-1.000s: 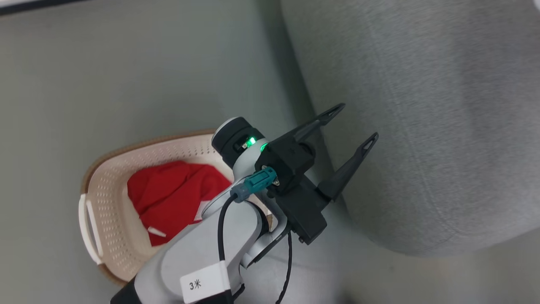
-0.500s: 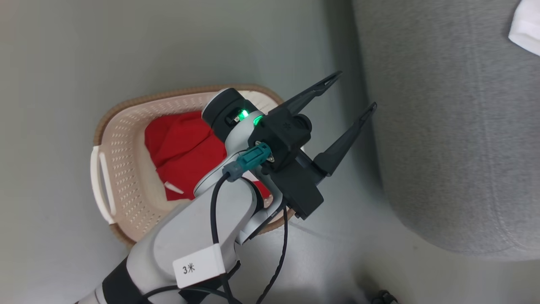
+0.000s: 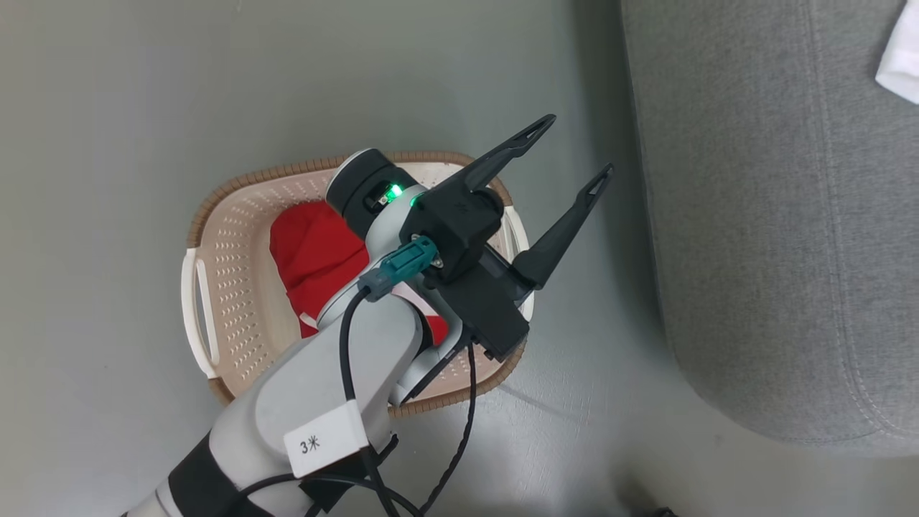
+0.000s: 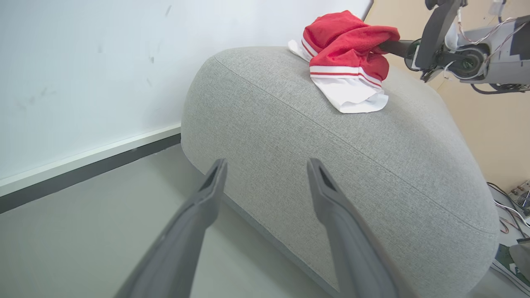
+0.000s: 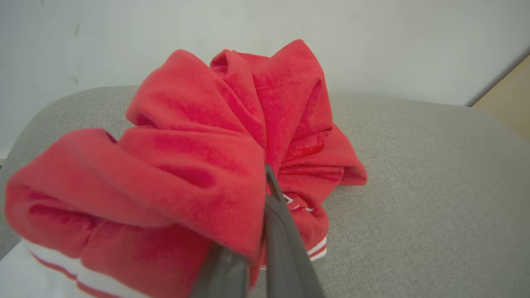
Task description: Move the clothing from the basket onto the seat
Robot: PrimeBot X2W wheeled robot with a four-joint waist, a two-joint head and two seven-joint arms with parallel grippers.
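One red-and-white piece of clothing (image 4: 348, 54) rests on top of the grey seat (image 4: 331, 165), and my right gripper (image 4: 389, 44) is shut on a red fold of it. Up close, the right gripper (image 5: 266, 174) pinches that clothing (image 5: 198, 145) just above the seat (image 5: 414, 207). More red clothing (image 3: 312, 251) lies in the cream basket (image 3: 230, 287) on the floor, partly hidden by my left arm. My left gripper (image 3: 578, 147) hangs open and holds nothing, above the gap between the basket and the seat (image 3: 775, 215). Its fingers (image 4: 215, 182) point at the seat's side.
Grey floor (image 3: 108, 143) surrounds the basket. A white wall with a dark baseboard (image 4: 83, 174) runs behind the seat. Cables and electronics (image 4: 517, 198) lie on the floor past the seat's far end. A white edge of cloth (image 3: 901, 64) shows on the seat.
The head camera has swung, shifting the basket and seat rightward in view. The open left gripper now stands off the seat's edge, nearer the basket.
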